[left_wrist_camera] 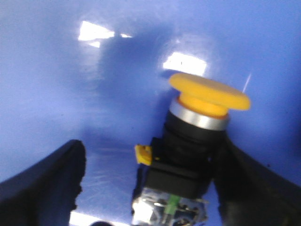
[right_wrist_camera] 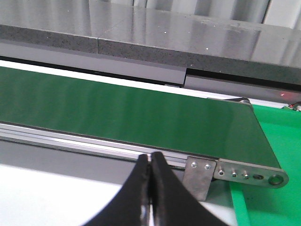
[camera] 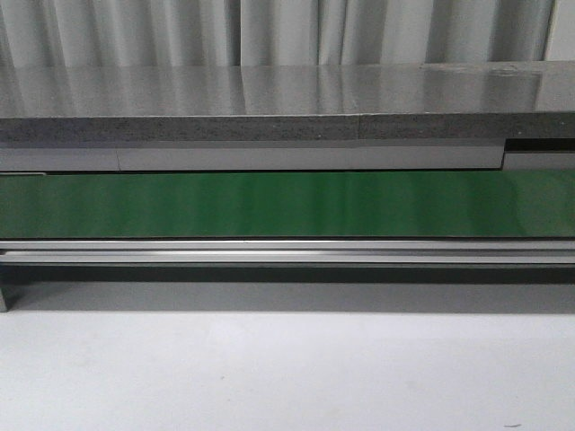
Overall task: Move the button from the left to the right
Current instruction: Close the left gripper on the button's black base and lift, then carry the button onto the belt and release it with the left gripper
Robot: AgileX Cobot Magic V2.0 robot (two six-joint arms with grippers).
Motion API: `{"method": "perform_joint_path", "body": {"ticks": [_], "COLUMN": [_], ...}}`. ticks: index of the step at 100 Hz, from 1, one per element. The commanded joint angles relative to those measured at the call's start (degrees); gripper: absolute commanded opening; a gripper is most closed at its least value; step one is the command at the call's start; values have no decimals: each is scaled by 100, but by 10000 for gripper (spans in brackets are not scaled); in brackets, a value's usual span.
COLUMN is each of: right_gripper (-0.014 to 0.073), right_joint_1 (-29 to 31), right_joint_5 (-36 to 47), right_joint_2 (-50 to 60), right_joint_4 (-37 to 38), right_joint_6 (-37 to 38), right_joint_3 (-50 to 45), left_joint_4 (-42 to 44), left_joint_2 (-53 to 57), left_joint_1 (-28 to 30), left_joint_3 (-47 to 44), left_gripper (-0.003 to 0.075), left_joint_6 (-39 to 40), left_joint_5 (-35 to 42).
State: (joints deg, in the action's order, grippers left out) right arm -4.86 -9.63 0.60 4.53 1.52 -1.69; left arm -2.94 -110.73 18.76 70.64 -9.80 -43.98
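Observation:
The button shows only in the left wrist view. It has a yellow mushroom cap, a silvery collar, a black body and silvery terminals, and it lies tilted on a blue surface. My left gripper is open around it. One finger touches the button's body; the other finger stands well apart from it. My right gripper is shut and empty, above the white tabletop near the conveyor's front rail. Neither gripper nor the button shows in the front view.
A green conveyor belt runs across the table behind a metal rail; its right end shows in the right wrist view, beside a green tray. A grey counter lies behind it. The white tabletop is in front.

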Motion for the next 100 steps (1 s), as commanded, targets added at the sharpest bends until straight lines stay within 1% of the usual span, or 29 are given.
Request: {"method": "perform_joint_path", "body": {"ticks": [1,4,6,11,18,20,36,47,59,70,79,100], "right_gripper": [-68,-68,-68,-68,-68,-68,-68,-68,-68,-68,-68,-68], "right_joint_1": [-1,-1,-1,-1,-1,-1,-1,-1,-1,-1,-1,-1], "right_joint_5": [425,425,425,425,425,425,425,425,425,425,425,425], "right_joint_2": [83,83,83,83,83,83,83,83,83,83,83,83], "right_joint_4": [55,55,55,55,55,55,55,55,55,55,55,55], "right_joint_6": [1,1,1,1,1,1,1,1,1,1,1,1], "right_joint_3": [0,0,0,0,0,0,0,0,0,0,0,0], "left_joint_4": [-85,-85,-85,-85,-85,-85,-94,-200,-544,-1069,-1361,-1379], "left_joint_2": [266,266,266,266,266,266,334,556,898,1138,1245,1267], "left_joint_1": [13,13,13,13,13,13,13,13,13,-22,-144,-648], "left_joint_3": [159,159,159,171,214,247,568,757,839,839,839,828], "left_gripper": [306,243,218,125,23,4,5,5,5,5,5,6], "left_joint_6": [-2,-2,-2,-2,-2,-2,-2,-2,-2,-359,-539,-553], "left_joint_5": [87,73,64,25,-73,-107,-513,-651,-629,-697,-802,-856]}}
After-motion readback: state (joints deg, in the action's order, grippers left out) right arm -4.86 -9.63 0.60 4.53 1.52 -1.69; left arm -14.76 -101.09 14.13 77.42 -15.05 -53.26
